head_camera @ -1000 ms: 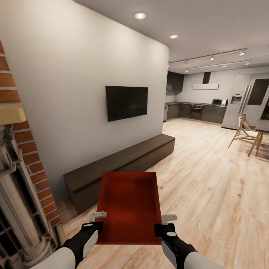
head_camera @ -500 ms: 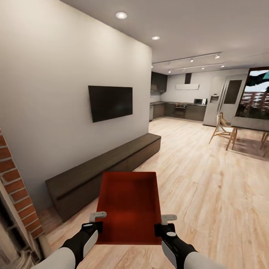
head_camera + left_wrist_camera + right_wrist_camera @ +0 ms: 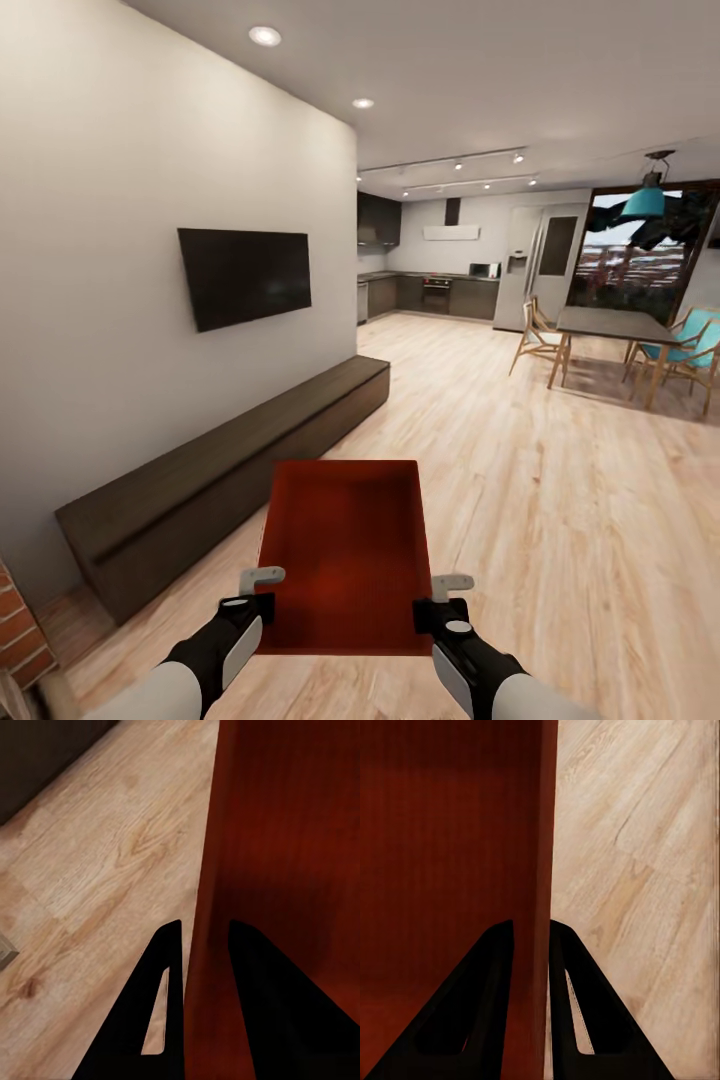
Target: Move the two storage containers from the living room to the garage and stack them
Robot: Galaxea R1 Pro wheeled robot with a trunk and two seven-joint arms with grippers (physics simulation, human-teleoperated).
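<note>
The storage container (image 3: pixel 345 555) hangs level in front of the robot, above the light wood-plank floor (image 3: pixel 560 520), open side up and empty as far as the head view shows. The left gripper (image 3: pixel 262 600) is clamped on its left wall and the right gripper (image 3: pixel 432 607) on its right wall; in each wrist view one dark finger sits inside the red wall (image 3: pixel 206 930) and the other outside it, so both pinch a thin wall (image 3: pixel 545 870) near the robot's end of the box.

This looks like the carrying leg, with the garage not in sight. To do it well, both arms should keep the same height and spacing, since a twist could pry a wall out of a pinch. The low dark bench (image 3: pixel 220 470) under the wall-mounted TV (image 3: pixel 245 275) lies close on the left, so the base needs to steer clear of it. The dining table (image 3: pixel 610 325) and chairs stand well off to the right, the kitchen (image 3: pixel 430 295) further back.
</note>
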